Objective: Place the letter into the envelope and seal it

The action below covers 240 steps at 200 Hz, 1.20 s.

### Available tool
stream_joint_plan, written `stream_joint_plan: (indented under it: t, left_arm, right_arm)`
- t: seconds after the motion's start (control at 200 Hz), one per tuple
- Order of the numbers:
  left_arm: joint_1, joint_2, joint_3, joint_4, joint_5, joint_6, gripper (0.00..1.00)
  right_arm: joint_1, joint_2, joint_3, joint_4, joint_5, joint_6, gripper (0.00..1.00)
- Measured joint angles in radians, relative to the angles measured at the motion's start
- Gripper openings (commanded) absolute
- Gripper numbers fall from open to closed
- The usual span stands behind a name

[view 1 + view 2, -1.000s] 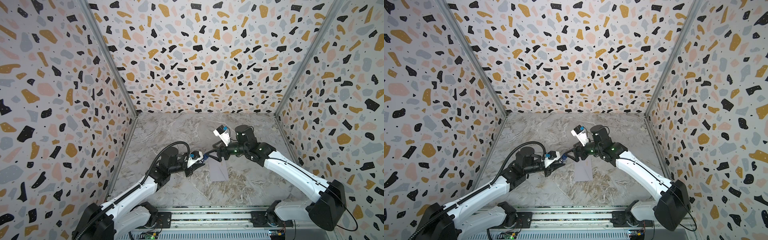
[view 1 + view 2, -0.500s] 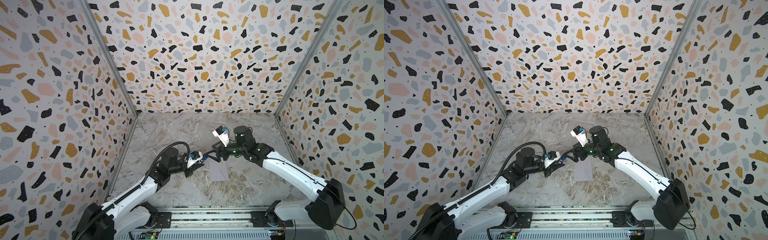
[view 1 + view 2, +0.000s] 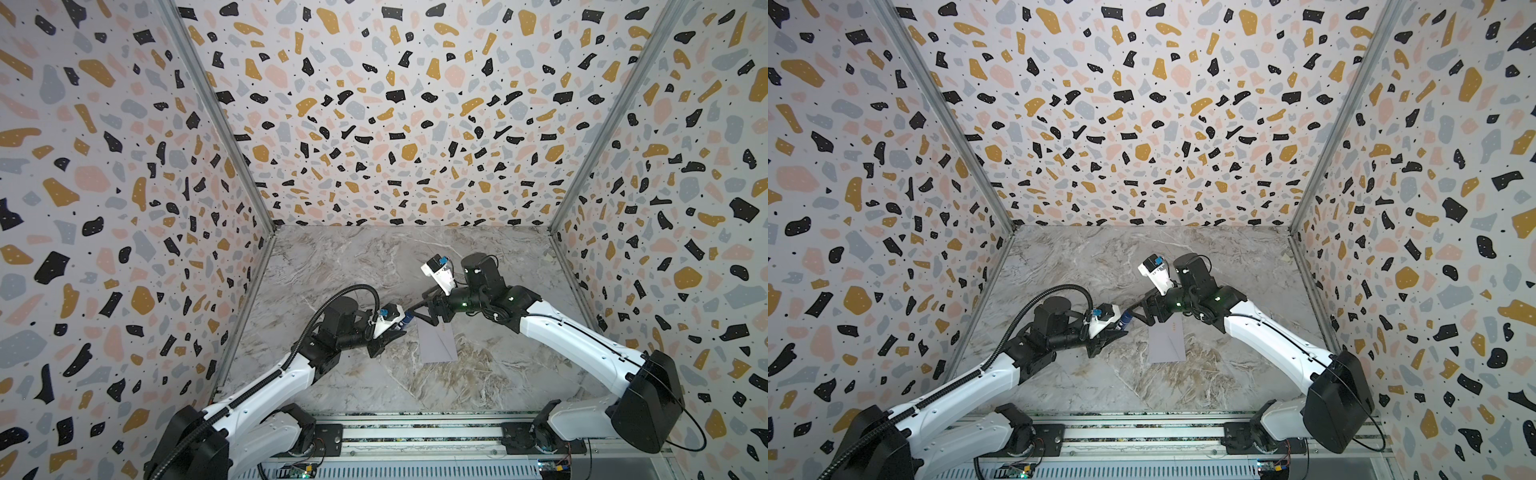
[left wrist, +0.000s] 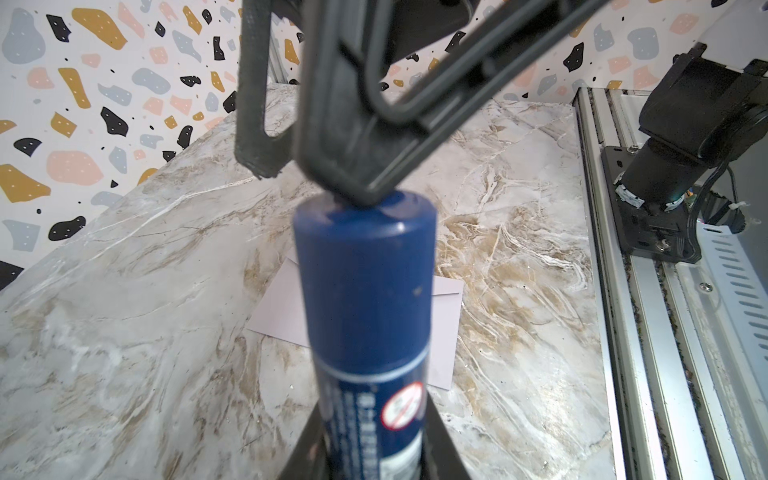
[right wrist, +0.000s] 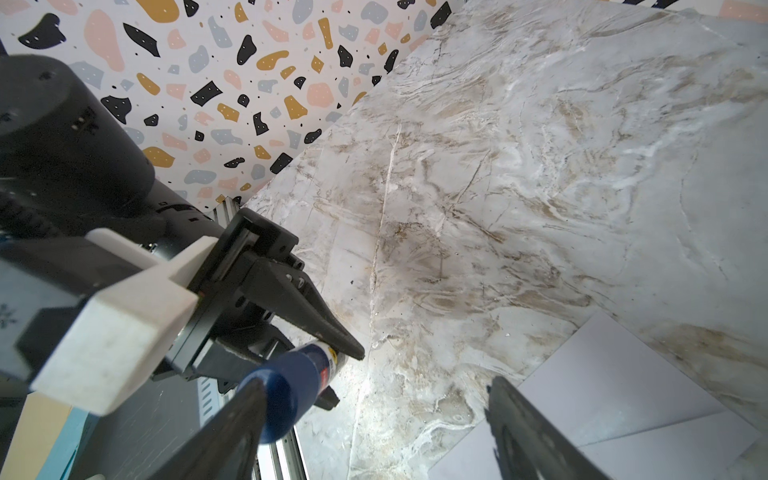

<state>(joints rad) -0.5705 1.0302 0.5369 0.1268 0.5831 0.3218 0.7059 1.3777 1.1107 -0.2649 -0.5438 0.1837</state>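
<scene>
The pale lavender envelope point(image 3: 437, 344) point(image 3: 1168, 344) lies flat on the marble table, flap folded down point(image 5: 623, 386) point(image 4: 445, 309). The letter is out of view. My left gripper point(image 3: 400, 329) point(image 3: 1119, 329) point(image 4: 371, 440) is shut on a blue glue stick point(image 3: 406, 319) point(image 3: 1125, 320) point(image 4: 365, 291), held just left of the envelope with its cap end pointing at the right gripper. My right gripper point(image 3: 420, 313) point(image 3: 1138, 314) point(image 5: 374, 386) stands open above the envelope's far edge. One of its fingers point(image 5: 232, 419) rests against the stick's cap point(image 5: 286, 388).
Terrazzo-patterned walls point(image 3: 386, 124) close in the table on three sides. A metal rail point(image 3: 415, 436) carrying both arm bases runs along the front edge. Bare marble point(image 3: 374, 257) lies behind the grippers.
The right arm has crept slightly left toward the glue stick's cap. The left arm and the envelope have not moved.
</scene>
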Motion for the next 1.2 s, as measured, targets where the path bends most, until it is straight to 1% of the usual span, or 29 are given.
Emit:
stream_joint_plan:
  t: [0.135,0.305,0.491,0.626,0.681,0.751,0.836,0.926,1.061,1.201]
  left_arm:
    - [0.001,-0.005,0.010,-0.007,0.010,0.036,0.00]
    - [-0.002,-0.005,0.127,-0.097,0.052,0.160,0.00]
    - [-0.002,0.001,0.246,-0.190,0.098,0.294,0.00]
    - [-0.001,0.045,0.285,-0.301,0.124,0.381,0.00]
    - [-0.001,0.069,0.293,-0.346,0.134,0.410,0.00]
    - [0.000,0.096,0.298,-0.390,0.146,0.441,0.00]
    - [0.000,0.122,0.299,-0.437,0.163,0.473,0.00]
    - [0.000,0.140,0.307,-0.472,0.178,0.499,0.00]
    - [0.000,0.144,0.313,-0.490,0.199,0.522,0.00]
    - [0.000,0.147,0.313,-0.495,0.211,0.533,0.00]
  right_arm:
    - [0.002,-0.011,0.048,-0.061,0.015,-0.032,0.84]
    - [0.000,-0.109,0.094,-0.126,0.043,-0.111,0.85]
    - [-0.005,-0.271,0.090,-0.158,0.080,-0.279,0.84]
    - [-0.005,-0.356,0.051,-0.167,0.092,-0.426,0.77]
    - [-0.005,-0.373,0.035,-0.177,0.093,-0.495,0.76]
    - [-0.005,-0.380,0.015,-0.195,0.089,-0.582,0.76]
    - [-0.001,-0.378,-0.003,-0.219,0.072,-0.684,0.82]
    - [0.014,-0.371,-0.016,-0.246,0.031,-0.805,0.82]
    - [0.054,-0.348,-0.033,-0.250,-0.005,-0.927,0.79]
    - [0.090,-0.290,-0.033,-0.245,-0.013,-1.000,0.73]
